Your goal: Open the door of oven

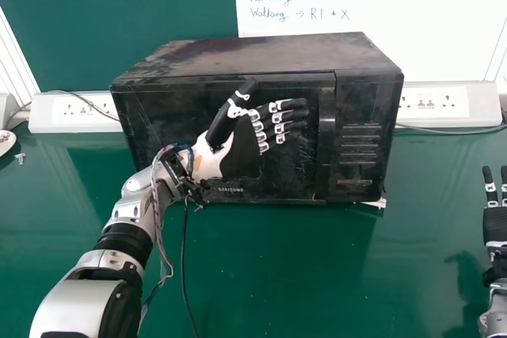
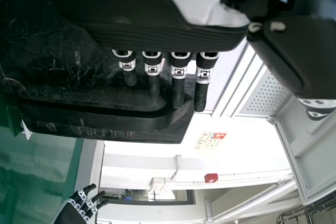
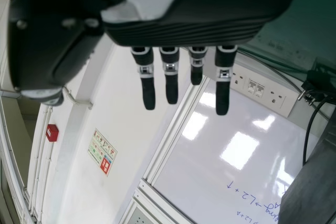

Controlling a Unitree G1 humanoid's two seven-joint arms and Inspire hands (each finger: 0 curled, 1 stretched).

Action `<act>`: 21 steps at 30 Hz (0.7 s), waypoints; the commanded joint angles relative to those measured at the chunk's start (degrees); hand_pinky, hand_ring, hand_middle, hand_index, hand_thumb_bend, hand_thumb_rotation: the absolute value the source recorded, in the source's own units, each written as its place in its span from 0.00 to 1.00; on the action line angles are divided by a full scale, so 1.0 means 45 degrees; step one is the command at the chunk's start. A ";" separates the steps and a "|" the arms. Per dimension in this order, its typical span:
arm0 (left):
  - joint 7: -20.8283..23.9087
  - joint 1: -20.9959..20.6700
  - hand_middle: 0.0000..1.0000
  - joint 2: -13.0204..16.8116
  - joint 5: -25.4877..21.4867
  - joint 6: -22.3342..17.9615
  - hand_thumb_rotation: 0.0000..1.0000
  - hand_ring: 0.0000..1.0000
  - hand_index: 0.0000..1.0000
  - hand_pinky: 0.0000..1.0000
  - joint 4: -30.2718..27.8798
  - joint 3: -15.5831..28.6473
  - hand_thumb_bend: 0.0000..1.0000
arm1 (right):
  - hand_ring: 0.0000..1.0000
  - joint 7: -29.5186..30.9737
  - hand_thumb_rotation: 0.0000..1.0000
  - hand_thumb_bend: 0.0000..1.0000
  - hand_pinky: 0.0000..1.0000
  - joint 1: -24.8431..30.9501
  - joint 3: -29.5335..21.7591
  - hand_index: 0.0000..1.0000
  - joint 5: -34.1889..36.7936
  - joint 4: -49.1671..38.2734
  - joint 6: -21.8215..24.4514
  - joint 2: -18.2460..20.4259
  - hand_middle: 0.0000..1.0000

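A: Quick status. Where do we stand on the oven (image 1: 261,51)?

B: Mid desk (image 1: 269,282), front facing us. Door (image 1: 287,170) shut along its edge, so we log opening as not done.

A: Anything done?

B: The approach, we'd judge. Left robot hand (image 1: 242,152) is in front of the door, fingers straight and aimed at the handle (image 1: 325,152), tips near it. Nothing grasped, so we call it released.

A: Touching?

B: We can't tell. The left wrist view puts those fingers close over the oven front, but contact isn't clear.

A: Right robot hand (image 1: 497,227)?

B: Over by the desk's right side, well apart from the oven. Fingers straight, released too, no part in the work.

A: What's left, then?

B: Nearly all of the actual opening, in our judgement: get fingers behind the handle's edge, pull, swing the door wide. We'd put it early, just before contact counts.

A: Counts, fast.

B: We have one oven, one door, one handle, two robot hands, one desk. Behind: one whiteboard (image 1: 444,29), plus one socket panel (image 1: 70,113) beyond the oven's left side and another socket panel (image 1: 432,104) beyond its right, so two.
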 commanded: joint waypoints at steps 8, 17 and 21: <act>0.0497 -0.0468 0.89 -0.0129 0.0270 -0.0069 0.86 0.87 0.83 0.71 0.0548 -0.0016 0.83 | 0.99 0.0090 0.90 1.00 0.89 0.0018 -0.0047 0.87 0.0093 0.0076 0.0043 0.0022 0.94; 0.0950 -0.0519 0.88 -0.0251 0.0375 0.0216 0.83 0.84 0.84 0.72 0.0712 -0.0073 0.85 | 0.97 -0.0183 0.91 1.00 0.87 0.0076 0.0090 0.86 -0.0071 -0.0067 -0.0185 0.0093 0.93; 0.1048 -0.0523 0.88 -0.0313 0.0421 0.0252 0.83 0.82 0.83 0.68 0.0804 -0.0105 0.85 | 0.98 -0.0118 0.91 1.00 0.89 0.0078 0.0065 0.87 -0.0022 -0.0086 -0.0143 0.0111 0.94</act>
